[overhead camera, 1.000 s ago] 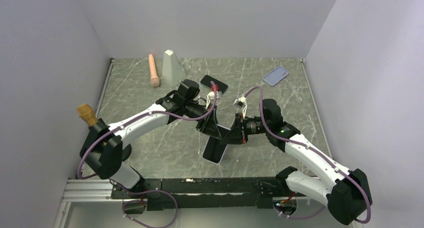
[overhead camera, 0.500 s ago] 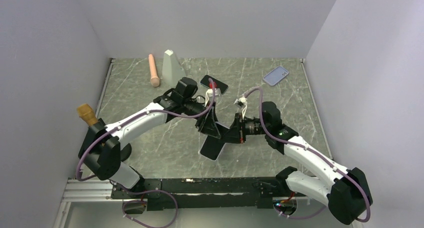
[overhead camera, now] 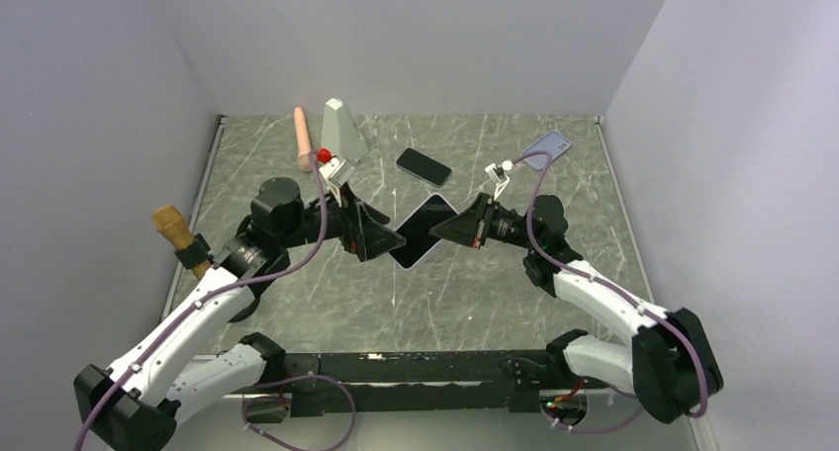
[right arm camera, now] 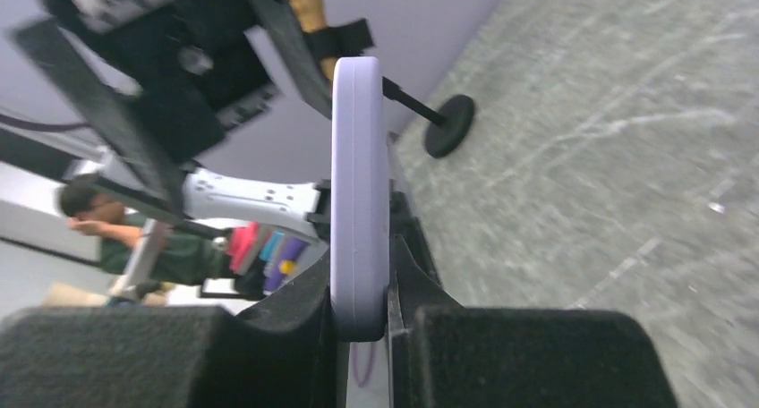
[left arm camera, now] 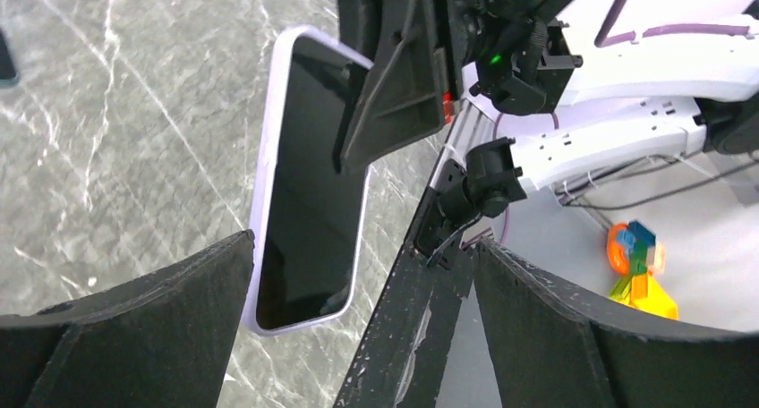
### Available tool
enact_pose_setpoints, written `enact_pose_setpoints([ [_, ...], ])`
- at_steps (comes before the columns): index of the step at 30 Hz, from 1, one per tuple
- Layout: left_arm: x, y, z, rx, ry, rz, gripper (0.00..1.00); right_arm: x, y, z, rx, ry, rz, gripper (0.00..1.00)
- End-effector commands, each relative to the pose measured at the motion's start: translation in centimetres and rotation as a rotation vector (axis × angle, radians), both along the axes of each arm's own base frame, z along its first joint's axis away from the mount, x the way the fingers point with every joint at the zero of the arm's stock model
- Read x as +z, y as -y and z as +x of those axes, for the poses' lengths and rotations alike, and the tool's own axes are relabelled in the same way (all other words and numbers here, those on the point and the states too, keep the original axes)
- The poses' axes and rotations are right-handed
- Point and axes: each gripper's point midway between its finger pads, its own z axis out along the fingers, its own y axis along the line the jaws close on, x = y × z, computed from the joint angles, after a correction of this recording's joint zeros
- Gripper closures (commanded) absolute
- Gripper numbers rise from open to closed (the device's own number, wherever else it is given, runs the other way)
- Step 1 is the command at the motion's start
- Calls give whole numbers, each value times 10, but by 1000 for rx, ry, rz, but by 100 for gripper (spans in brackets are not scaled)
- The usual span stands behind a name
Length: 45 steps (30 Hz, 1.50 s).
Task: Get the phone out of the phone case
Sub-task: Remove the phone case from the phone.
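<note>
The phone, dark screen up, sits inside its lavender phone case, held above the middle of the table. My right gripper is shut on the cased phone's right edge. The right wrist view shows the case's rim edge-on, pinched between the jaws of the right gripper. My left gripper stands open just left of the phone, apart from it. In the left wrist view the phone lies ahead of the open left gripper, with the right gripper's fingers clamped on it.
A bare black phone and a second lavender case lie at the back of the table. A pink cylinder and a grey wedge stand at the back left. A brown object sits by the left wall.
My left gripper opened, let go of the cased phone and pulled back to the left. My right gripper carried the phone up and toward the back, now holding it alone.
</note>
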Motion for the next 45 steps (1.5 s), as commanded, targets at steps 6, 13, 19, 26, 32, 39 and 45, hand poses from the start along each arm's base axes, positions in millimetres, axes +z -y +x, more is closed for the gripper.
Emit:
enact_pose_setpoints([
  [6, -31, 8, 11, 91, -234, -101, 15, 82, 1, -34, 228, 159, 356, 100],
  [13, -20, 17, 0, 23, -252, -148, 91, 81, 1, -37, 215, 146, 330, 100],
  [19, -6, 29, -18, -58, -249, -183, 100, 81, -1, -20, 99, 151, 214, 78],
  [26, 5, 30, -27, -79, -247, -232, 100, 104, -5, -27, 173, 168, 289, 66],
  [32, 10, 31, -31, -104, -235, -251, 100, 109, -9, -23, 158, 171, 306, 92],
  [39, 3, 17, -30, -36, -184, -128, 26, 114, -8, -27, 184, 126, 311, 100],
  [45, 14, -3, -50, -156, -81, -116, 28, 123, -5, -41, 259, 137, 309, 100],
])
